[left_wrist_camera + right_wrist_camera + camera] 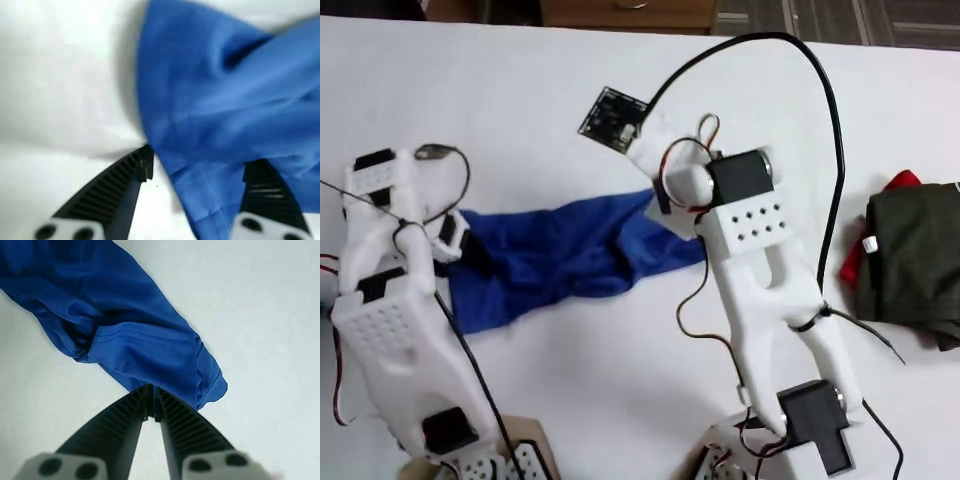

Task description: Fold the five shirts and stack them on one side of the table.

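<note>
A crumpled blue shirt (565,255) lies stretched across the white table (520,90) between the two arms. My left gripper (460,240) is at its left end. In the left wrist view it (200,175) stands open, with a hem of the blue shirt (215,115) lying between the fingers. My right gripper (658,205) is at the shirt's right end. In the right wrist view it (151,400) is shut, tips meeting at the edge of the blue shirt (130,340), with no cloth visible between them. Folded shirts, dark green (915,260) over red (853,262), lie at the right edge.
A black cable (835,150) loops from the right arm over the table's right half. The arm bases stand at the near edge. Bare table lies behind the blue shirt and in front of it.
</note>
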Available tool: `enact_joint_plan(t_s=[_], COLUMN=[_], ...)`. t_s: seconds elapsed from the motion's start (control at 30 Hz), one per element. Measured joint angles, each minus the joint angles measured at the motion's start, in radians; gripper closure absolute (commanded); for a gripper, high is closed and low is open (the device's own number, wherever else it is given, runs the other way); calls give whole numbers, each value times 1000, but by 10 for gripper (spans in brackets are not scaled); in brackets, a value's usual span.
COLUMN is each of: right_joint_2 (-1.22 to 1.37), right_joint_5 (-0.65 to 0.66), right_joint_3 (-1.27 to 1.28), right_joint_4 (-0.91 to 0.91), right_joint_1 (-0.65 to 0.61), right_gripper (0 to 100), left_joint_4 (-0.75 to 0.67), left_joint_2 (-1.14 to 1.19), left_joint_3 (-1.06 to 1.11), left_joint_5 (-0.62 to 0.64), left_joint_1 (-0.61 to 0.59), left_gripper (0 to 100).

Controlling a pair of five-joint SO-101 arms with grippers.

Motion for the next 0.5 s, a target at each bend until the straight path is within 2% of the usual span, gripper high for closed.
enact_joint_plan(t_s=[0.23,0.5], right_joint_2=[0,0], right_joint_5=[5,5], right_joint_3=[0,0], right_joint_4=[0,0], right_joint_1=[0,-2], right_gripper=[976,976], left_joint_4=[55,55], left_joint_2=[5,77], left_joint_3=[-35,-61], left_joint_5=[3,12], left_joint_1=[-34,5], left_gripper=[683,683])
